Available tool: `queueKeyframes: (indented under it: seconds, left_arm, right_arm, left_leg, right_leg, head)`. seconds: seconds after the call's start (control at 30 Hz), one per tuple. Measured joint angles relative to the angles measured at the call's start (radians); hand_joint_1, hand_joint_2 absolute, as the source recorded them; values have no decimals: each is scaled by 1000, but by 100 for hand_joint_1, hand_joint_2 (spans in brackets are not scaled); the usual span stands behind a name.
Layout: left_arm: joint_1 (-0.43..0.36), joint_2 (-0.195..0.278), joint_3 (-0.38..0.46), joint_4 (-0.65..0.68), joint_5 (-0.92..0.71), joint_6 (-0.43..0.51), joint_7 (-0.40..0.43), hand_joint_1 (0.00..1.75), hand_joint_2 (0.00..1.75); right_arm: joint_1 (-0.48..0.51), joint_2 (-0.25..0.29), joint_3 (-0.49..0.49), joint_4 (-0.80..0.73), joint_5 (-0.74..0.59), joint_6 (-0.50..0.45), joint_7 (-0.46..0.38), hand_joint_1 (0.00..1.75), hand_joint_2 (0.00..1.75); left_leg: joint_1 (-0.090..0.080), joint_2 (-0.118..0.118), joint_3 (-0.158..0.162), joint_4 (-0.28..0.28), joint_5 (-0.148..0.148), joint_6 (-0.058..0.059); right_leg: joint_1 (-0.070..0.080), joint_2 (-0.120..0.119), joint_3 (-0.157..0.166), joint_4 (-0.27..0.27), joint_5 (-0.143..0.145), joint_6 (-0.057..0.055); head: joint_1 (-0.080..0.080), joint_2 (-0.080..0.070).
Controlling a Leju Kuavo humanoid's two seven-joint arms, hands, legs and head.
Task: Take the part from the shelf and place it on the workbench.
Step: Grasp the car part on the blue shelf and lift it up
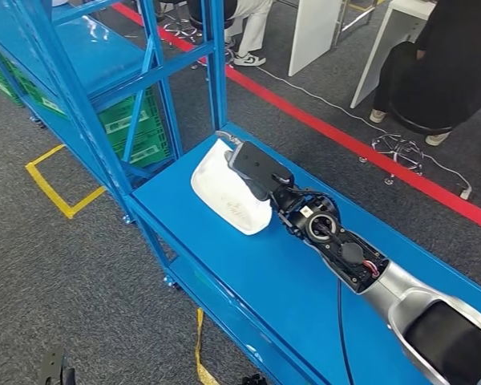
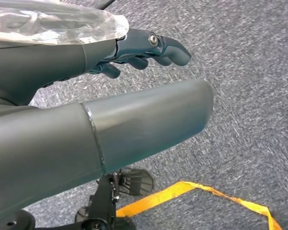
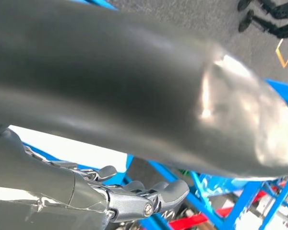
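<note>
The part (image 1: 229, 195), a white tray-like item, is found lying on the blue shelf (image 1: 298, 297), close to the blue upright posts (image 1: 216, 64). The right hand (image 1: 257, 170) is laid over the far side of the part, with the silver right arm (image 1: 407, 301) stretched along the shelf. Whether the part is actually grasped cannot be told; in the right wrist view the fingers (image 3: 161, 194) are seen curled above the white surface. The left hand (image 2: 135, 52) is seen over grey carpet (image 2: 251, 96), fingers gently bent and apart, nothing held. Yellow floor tape (image 2: 208, 191) is noted beneath it.
</note>
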Motion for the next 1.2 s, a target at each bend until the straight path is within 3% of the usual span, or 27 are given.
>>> queueKeyframes:
  seconds: [0.1, 0.17, 0.23, 0.27, 0.33, 0.4, 0.47, 0.5, 0.53, 0.6, 0.67, 0.8, 0.93, 1.07, 1.2]
  left_arm:
    - [0, -1, 0, 0, 0, 0, 0, 0, 0]
    - [0, -2, 0, 0, 0, 0, 0, 0, 0]
    - [2, 0, 0, 0, 1, 0, 0, 0, 0]
    - [4, 1, 0, 0, 1, 0, 0, 0, 0]
    - [3, 3, 0, 0, 1, 0, 0, 0, 0]
    - [1, 4, 0, 0, 2, 1, -2, 0, 0]
    - [5, 4, 0, 0, 2, 3, -3, 0, 0]
    - [7, 5, 0, 0, 3, 5, -3, 0, 0]
    - [9, 6, 0, 0, 4, 8, -3, 0, 0]
    - [9, 10, 0, 0, 6, 11, -3, 0, 0]
    - [11, 14, 0, 0, 11, 14, -3, 0, 0]
    - [25, 25, 2, 0, 22, 19, -9, 0, 0]
    - [36, 39, 4, 0, 23, 19, -14, 0, 0]
    - [41, 54, 7, 0, 25, 24, -13, 0, 0]
    - [50, 69, 15, 0, 32, 32, -13, 0, 0]
  right_arm:
    - [-2, 0, 0, -1, 0, 0, 0, 0, 0]
    - [-4, 0, 0, -1, 0, 0, 0, 0, 0]
    - [-5, 0, 0, -1, 0, 0, 0, 0, 0]
    - [-5, 0, 0, -2, 0, 0, 0, 0, 0]
    - [-8, 0, 1, -5, 1, 0, 0, 0, 0]
    - [-10, -1, 1, -6, 6, -4, 4, 0, 0]
    - [-7, -1, 4, -6, 17, -19, 23, 0, 0]
    - [-4, -1, 6, -7, 23, -31, 42, 0, 44]
    - [-1, -1, 6, -9, 28, -43, 63, 0, 87]
    - [7, -3, 5, -20, 36, -62, 105, 0, 175]
    - [17, -13, 1, -41, 54, -72, 142, 0, 175]
    - [46, -56, -4, -116, 113, -64, 220, 0, 175]
    - [63, -123, -9, -210, 170, -40, 312, 0, 175]
    - [70, -188, -9, -299, 200, 10, 387, 0, 175]
    - [59, -239, -9, -360, 203, 30, 426, 0, 175]
  left_leg:
    - [-2, -28, 5, 1, -2, -3]
    - [0, -45, 1, 1, 0, -10]
    - [2, -61, -3, -2, 5, -22]
    - [1, -58, -5, 0, 2, -26]
    - [-3, -23, -33, 58, -34, -34]
    - [0, 18, -98, 192, -98, -41]
    - [6, 31, -147, 289, -125, -48]
    - [9, 33, -144, 281, -112, -51]
    - [12, 36, -119, 231, -82, -53]
    - [15, 45, -38, 79, -19, -53]
    - [12, 50, 7, -6, 3, -46]
    - [7, 48, 15, -14, 0, -36]
    - [2, 47, 14, -13, -4, -27]
    - [0, 48, 14, -13, -5, -23]
    - [1, 48, 14, -12, -6, -22]
  right_leg:
    - [5, 32, 91, -211, 108, -17]
    - [8, 53, 131, -288, 127, -22]
    - [9, 45, 140, -298, 126, -25]
    - [7, 36, 144, -305, 129, -29]
    - [2, 17, 152, -319, 136, -38]
    - [4, 2, 153, -323, 138, -42]
    - [4, -10, 152, -322, 137, -42]
    - [4, -14, 152, -322, 136, -42]
    - [3, -19, 152, -322, 136, -40]
    - [4, -24, 154, -320, 132, -34]
    - [8, -26, 154, -317, 126, -28]
    - [9, -25, 157, -315, 122, -43]
    - [5, -25, 161, -323, 125, -33]
    - [3, -24, 163, -327, 126, -16]
    - [3, -24, 163, -328, 125, -9]
  head:
    - [-1, 0]
    - [-3, 0]
    - [-5, 0]
    - [-6, 0]
    - [-12, 0]
    - [-17, 0]
    - [-18, 0]
    - [-19, 0]
    - [-19, 0]
    - [-20, 0]
    - [-17, 0]
    - [-10, 0]
    - [-8, 0]
    - [-9, 0]
    - [-9, 0]
